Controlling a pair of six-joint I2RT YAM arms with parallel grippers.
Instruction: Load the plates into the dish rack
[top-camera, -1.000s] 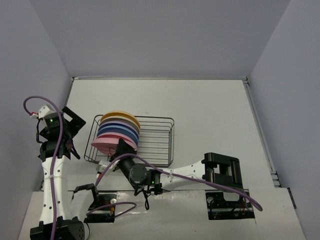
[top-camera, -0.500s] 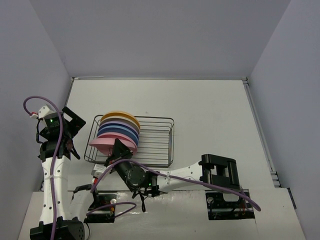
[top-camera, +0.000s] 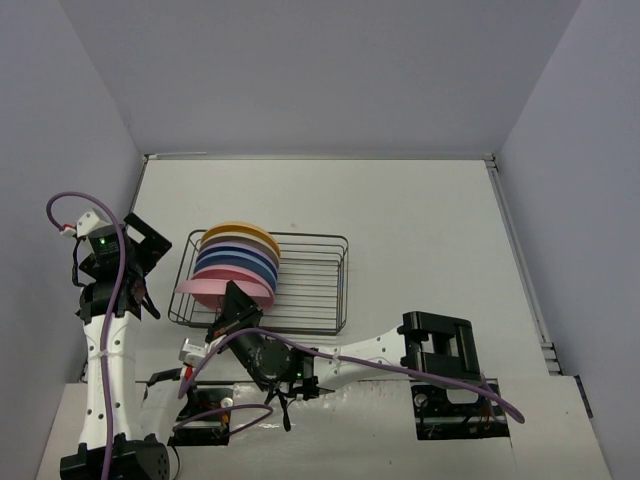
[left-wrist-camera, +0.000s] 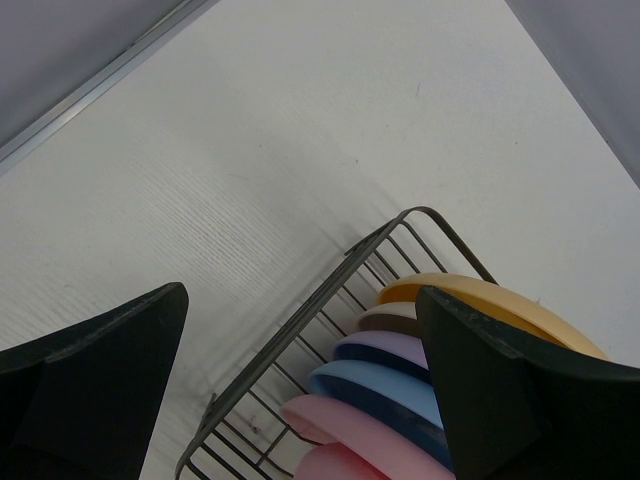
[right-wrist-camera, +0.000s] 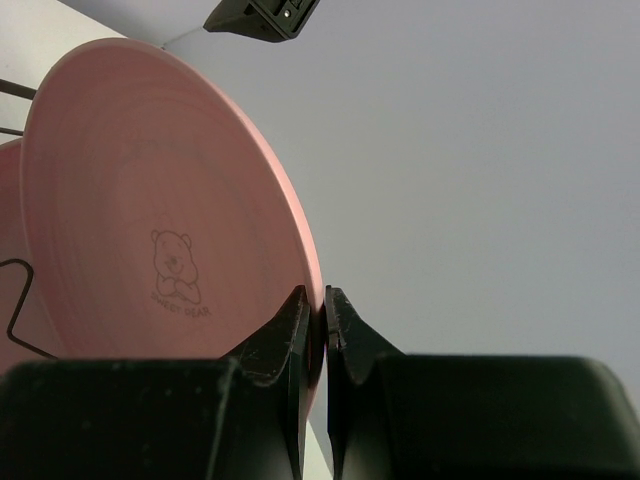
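The dish rack (top-camera: 312, 282) holds a row of plates standing in its left half: yellow-orange (top-camera: 240, 233) at the back, then cream, purple (top-camera: 236, 254), blue (top-camera: 234, 266) and pink (top-camera: 255, 283). My right gripper (top-camera: 231, 303) is shut on the rim of the second pink plate (top-camera: 205, 288), at the rack's near left end. In the right wrist view this plate (right-wrist-camera: 150, 220) shows a bear mark, with the jaws (right-wrist-camera: 325, 320) pinching its edge. My left gripper (left-wrist-camera: 300, 400) is open and empty, left of the rack (left-wrist-camera: 300, 320), looking at the plates (left-wrist-camera: 375, 385).
The rack's right half (top-camera: 320, 265) holds no plates. The side wall (top-camera: 60, 150) stands close behind the left arm. The right arm stretches across the near table edge, past its base block (top-camera: 440, 340).
My right gripper has moved left and nearer with the pink plate, whose edge now reaches further left over the rack's near left corner. The left arm has not moved.
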